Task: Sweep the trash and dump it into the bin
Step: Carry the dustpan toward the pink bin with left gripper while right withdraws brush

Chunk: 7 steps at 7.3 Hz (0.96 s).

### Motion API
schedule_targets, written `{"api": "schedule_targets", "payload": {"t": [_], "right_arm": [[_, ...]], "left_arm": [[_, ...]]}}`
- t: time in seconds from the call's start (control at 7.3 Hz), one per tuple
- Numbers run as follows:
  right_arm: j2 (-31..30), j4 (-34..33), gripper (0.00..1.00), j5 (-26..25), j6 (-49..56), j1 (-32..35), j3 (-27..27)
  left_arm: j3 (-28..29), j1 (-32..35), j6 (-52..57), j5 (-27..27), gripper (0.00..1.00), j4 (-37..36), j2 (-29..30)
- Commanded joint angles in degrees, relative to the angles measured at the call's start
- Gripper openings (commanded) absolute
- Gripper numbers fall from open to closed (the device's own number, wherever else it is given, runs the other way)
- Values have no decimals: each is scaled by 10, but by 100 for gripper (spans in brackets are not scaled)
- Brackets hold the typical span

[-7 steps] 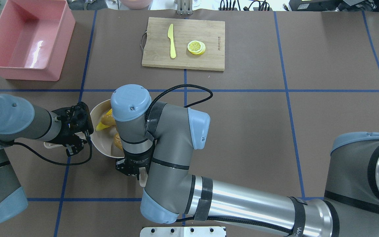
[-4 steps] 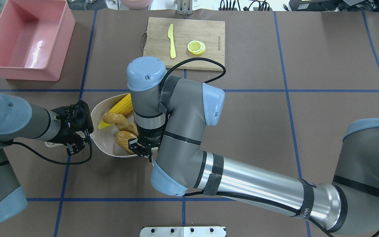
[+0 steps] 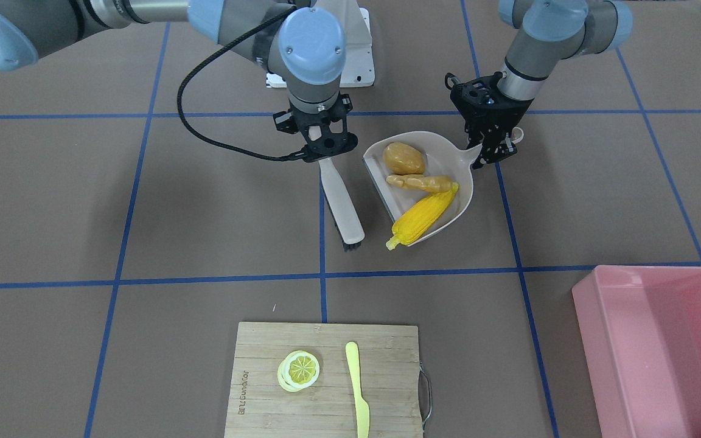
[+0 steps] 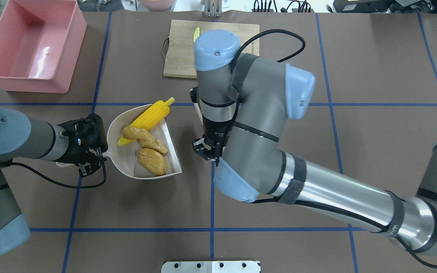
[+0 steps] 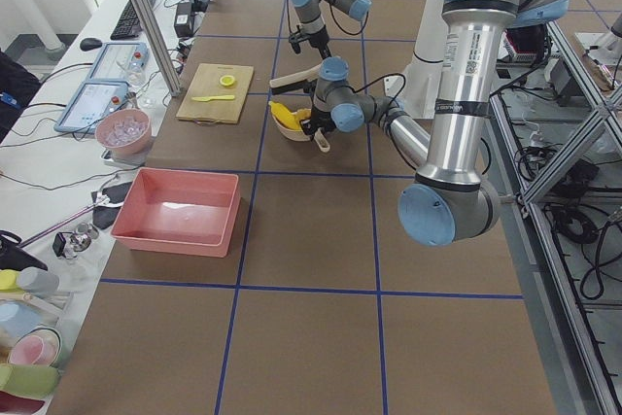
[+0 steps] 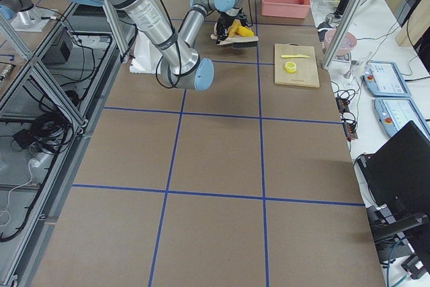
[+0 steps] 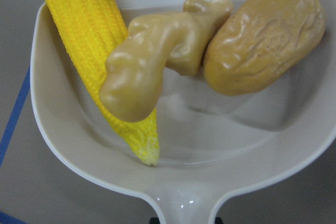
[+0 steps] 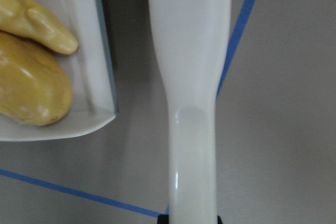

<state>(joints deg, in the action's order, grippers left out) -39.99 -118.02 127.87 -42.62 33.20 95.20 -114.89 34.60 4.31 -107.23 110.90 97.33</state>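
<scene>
sweeping looks done to me: all three bits of trash (image 3: pixel 418 181) sit inside the dustpan (image 4: pixel 127 165), right in front of the left gripper (image 3: pixel 490 152), whose jaws are pinched tight on the pan's short handle. the corn (image 4: pixel 150 117) runs from close by those jaws out along the curved wall, its far tip poking past the open lip. the ginger (image 4: pixel 142 137) leans across it in the middle, and the potato (image 4: pixel 152 161) rests against the ginger on the other side. the right gripper (image 3: pixel 325 155) has its jaws clamped on the end of the brush (image 3: pixel 341 201), which stretches straight out ahead of them, just beside the pan's flat lip but apart from it.

so the step in hand, i'd say, is the dump. the next move calls for the left arm to lift the pan with its mouth tipped up a little so nothing rolls out, carry it to the bin (image 4: pixel 29 81), well off from both jaws, and tilt it over.

pan and brush are smooth cream plastic, the pan a rounded scoop with one flat edge, the brush slim with dark bristles at its far end. corn is bright yellow and nubbly, ginger tan and knobbly, potato glossy brown and oval. the bin is pink, shallow, round-cornered, shiny inside.
</scene>
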Motion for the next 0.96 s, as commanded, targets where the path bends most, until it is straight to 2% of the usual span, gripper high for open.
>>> {"api": "schedule_targets", "payload": {"t": [0.0,0.14,0.55,0.69,0.82], "right_arm": [[-97,-11,0,-4,15,48,78],[-136,-10,0,-10,16,66,93],[-267,24,0,5,19,153,125],[-311,50,0,18,19,182,126],[-374,110,0,21,22,212,133]], "left_arm": [[-7,27,2,-2,0,44,0],[-7,39,2,2,0,83,0],[-7,94,-11,-3,0,129,2],[-3,127,-97,-3,0,132,4],[-1,143,-155,-3,0,137,4]]}}
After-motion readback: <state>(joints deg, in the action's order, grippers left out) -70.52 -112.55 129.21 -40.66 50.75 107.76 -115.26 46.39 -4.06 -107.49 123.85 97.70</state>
